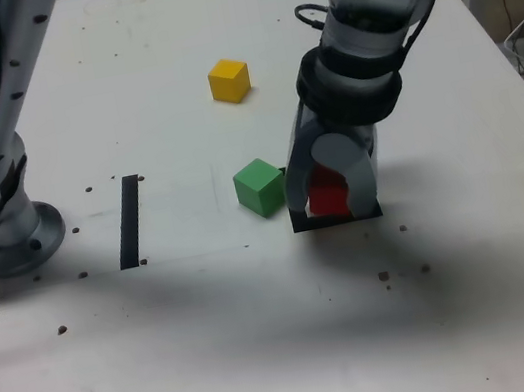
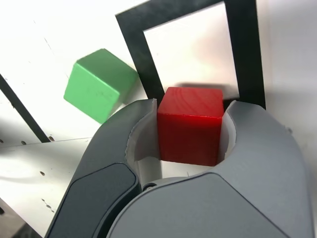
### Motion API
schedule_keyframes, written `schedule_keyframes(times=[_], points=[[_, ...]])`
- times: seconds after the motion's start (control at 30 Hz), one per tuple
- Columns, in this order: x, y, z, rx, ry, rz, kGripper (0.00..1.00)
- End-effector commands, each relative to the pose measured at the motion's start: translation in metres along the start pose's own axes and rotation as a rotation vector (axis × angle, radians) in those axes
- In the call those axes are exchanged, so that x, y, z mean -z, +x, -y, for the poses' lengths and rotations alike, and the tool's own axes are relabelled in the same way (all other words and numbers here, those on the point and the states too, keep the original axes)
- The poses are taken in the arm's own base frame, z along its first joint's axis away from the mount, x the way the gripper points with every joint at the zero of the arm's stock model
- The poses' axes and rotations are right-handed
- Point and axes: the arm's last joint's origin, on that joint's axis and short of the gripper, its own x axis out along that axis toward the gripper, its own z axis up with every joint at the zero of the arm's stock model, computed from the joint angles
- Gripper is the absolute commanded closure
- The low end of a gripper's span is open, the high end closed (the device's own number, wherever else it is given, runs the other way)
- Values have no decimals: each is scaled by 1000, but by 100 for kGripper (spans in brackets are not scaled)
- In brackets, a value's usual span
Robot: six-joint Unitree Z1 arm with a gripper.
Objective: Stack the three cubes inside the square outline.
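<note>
We see the grey curved hand closed on the solid red cube, over the flat black square outline, right of centre in the exterior view. The green cube sits outside, just left; the yellow cube, upper centre.

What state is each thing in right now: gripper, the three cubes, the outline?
Gripper: closed on the red cube.
Red cube: held between the fingers, at the square outline.
Green cube: on the table, not held, beside the outline.
Yellow cube: on the table, not held, away from the outline.
Square outline: partly hidden by the gripper and red cube.
</note>
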Motion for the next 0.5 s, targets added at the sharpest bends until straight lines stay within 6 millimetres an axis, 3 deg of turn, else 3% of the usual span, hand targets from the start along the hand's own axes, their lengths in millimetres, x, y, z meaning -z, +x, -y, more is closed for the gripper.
schedule_keyframes(times=[0.0,0.47], points=[[2,-1,-5,11,-16,10,74],[5,7,-30,54,-100,12,74]])
